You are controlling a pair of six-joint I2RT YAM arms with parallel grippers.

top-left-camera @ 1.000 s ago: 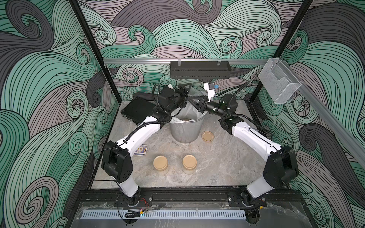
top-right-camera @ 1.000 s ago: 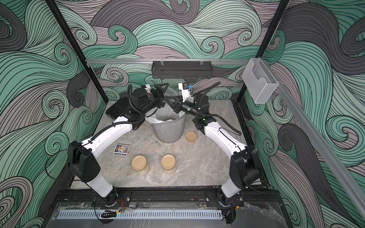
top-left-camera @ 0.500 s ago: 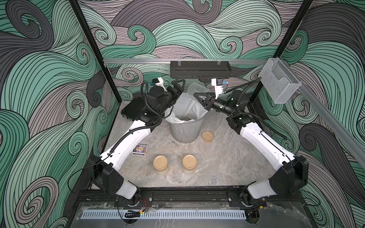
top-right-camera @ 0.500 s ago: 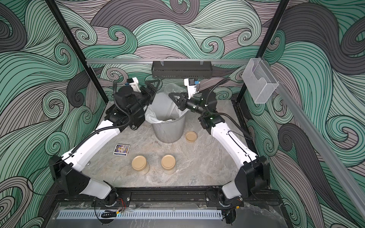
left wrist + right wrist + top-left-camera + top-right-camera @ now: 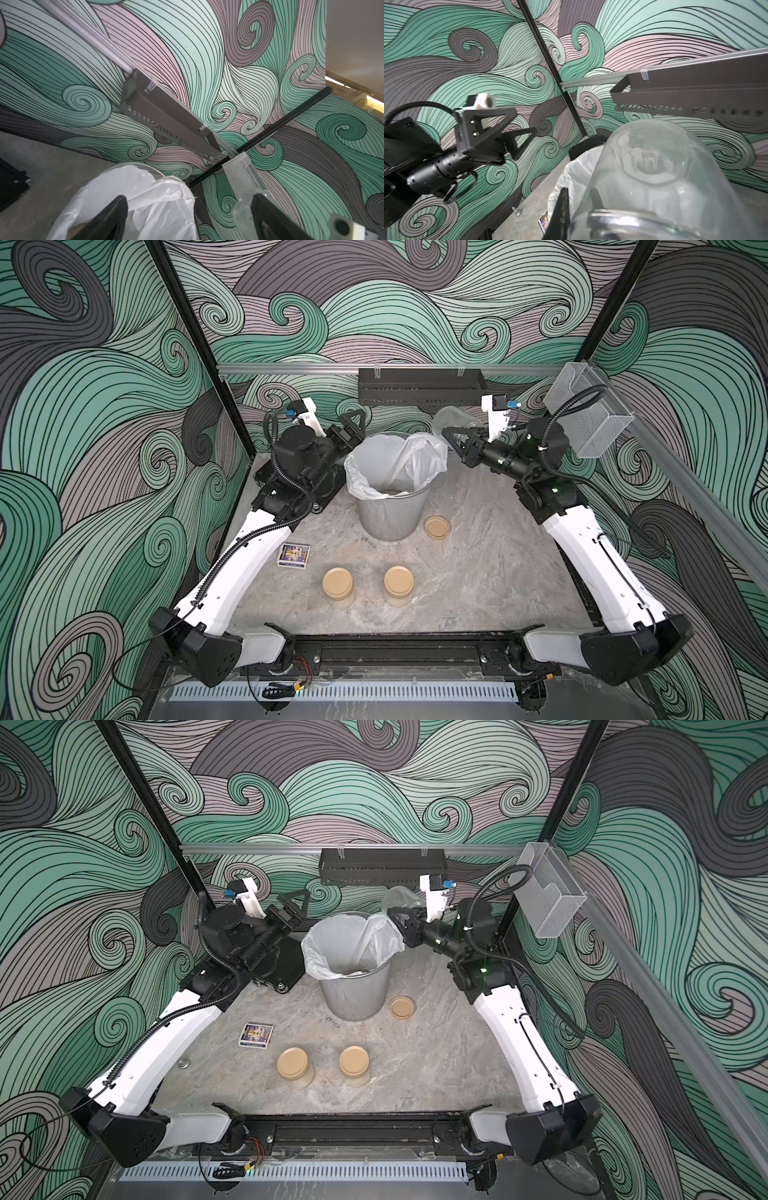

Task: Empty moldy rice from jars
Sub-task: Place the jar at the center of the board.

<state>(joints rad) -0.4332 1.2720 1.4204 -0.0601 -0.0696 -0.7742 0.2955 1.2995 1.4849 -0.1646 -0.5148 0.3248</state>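
Grey marbled surface [image 5: 478, 572], wave-pattern walls all round. Silver mesh wastebasket [image 5: 388, 514] [image 5: 353, 998] with a white liner [image 5: 419, 456] stands toward the back, about the middle, seen in both top views. Some moldy rice [image 5: 392, 491], a beige patch, lies at the bottom of the liner.

Up beside the basket's rim, on its own side, the right gripper [image 5: 452, 437] has its jaws pinching the mouth end of an open jar [image 5: 453, 420]. The jar is tilted, base pointing up and toward the back wall. From the right wrist view the open jar [image 5: 654, 176] is see-through and looks empty.

On the opposite side of the rim hangs the left gripper [image 5: 353, 429], jaws spread wide, holding nothing; the right wrist view shows the same [image 5: 526, 121]. In the left wrist view its two dark fingers [image 5: 112, 218] sit far apart with the liner behind them.

Loose tan lid [image 5: 437, 526] lies flat on the surface just beside the basket's foot, right-arm side. Two closed jars [image 5: 338, 583] [image 5: 398, 580] stand upright side by side nearer the front, not touching, tan lids on. Pale fill shows faintly through their walls, hard to be sure. Small printed card [image 5: 294, 556] lies flat near the left forearm.
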